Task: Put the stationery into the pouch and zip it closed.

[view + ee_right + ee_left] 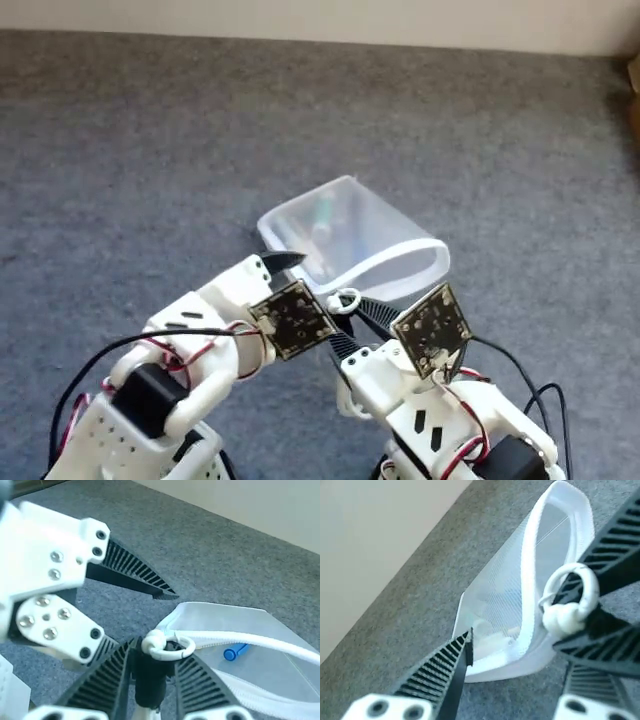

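A translucent pouch (pixel 345 230) with a white zipper band (pixel 390 262) lies mid-table on the grey carpet. Stationery shows through it: a blue pen (pixel 235 652) and a greenish item (pixel 322 222). My right gripper (pixel 160 655) is at the pouch's near corner, shut on the white ring zipper pull (pixel 167 647); past the pull the two zipper tracks (pixel 250 642) stand apart. My left gripper (pixel 520 665) stands open beside it, with one black finger (pixel 445 675) at the pouch's left end and the other down by the right gripper (pixel 570 610).
Grey carpet (pixel 150 150) covers the table around the pouch. A pale wall (pixel 300 15) runs along the far edge. Both arm bodies and their cables (pixel 90 370) crowd the near edge.
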{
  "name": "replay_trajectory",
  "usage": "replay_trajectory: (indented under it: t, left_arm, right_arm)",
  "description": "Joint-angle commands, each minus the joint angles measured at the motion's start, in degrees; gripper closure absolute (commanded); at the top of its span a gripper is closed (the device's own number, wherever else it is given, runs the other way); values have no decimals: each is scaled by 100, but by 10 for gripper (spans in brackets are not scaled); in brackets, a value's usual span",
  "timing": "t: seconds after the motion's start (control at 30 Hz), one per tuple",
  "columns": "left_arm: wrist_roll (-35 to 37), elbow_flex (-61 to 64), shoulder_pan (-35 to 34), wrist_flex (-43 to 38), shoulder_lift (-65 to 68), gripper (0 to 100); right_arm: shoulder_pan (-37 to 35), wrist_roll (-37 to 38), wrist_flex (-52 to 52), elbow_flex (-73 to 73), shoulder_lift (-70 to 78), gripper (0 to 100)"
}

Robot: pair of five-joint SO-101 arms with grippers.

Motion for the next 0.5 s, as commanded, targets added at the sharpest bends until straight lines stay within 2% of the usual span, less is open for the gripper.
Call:
replay_trajectory:
  t: [0.0, 0.2, 0.47]
  left_arm:
    - [44, 462, 127, -853, -75, 710]
    - [53, 813, 119, -1451, -127, 775]
    - [44, 822, 136, -1486, -127, 934]
  right_arm:
    - [4, -35, 13, -409, 4, 995]
    - [4, -35, 13, -409, 4, 995]
    - [48, -35, 13, -400, -4, 995]
